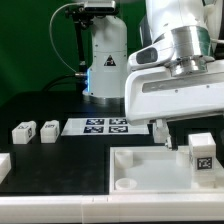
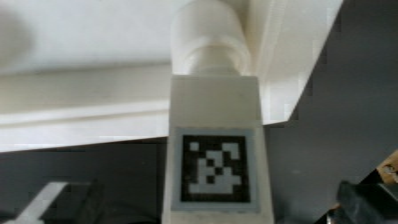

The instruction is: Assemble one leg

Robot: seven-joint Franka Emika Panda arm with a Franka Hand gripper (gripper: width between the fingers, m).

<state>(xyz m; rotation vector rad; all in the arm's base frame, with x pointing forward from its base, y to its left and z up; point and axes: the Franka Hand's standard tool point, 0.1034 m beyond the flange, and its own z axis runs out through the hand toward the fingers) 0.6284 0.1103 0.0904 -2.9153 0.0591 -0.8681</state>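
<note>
I see the leg (image 1: 203, 158) standing in the tray (image 1: 135, 170) corner; hand (image 1: 168, 136) released beside it; seating unconfirmed.

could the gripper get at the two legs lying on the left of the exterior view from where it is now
Probably yes. The gripper is open and holds nothing, and the two legs lie apart on bare black table with nothing standing over them. The marker board between is flat.

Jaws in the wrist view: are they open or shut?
Open: both fingertips stand wide apart, clear of the leg between them.
</note>
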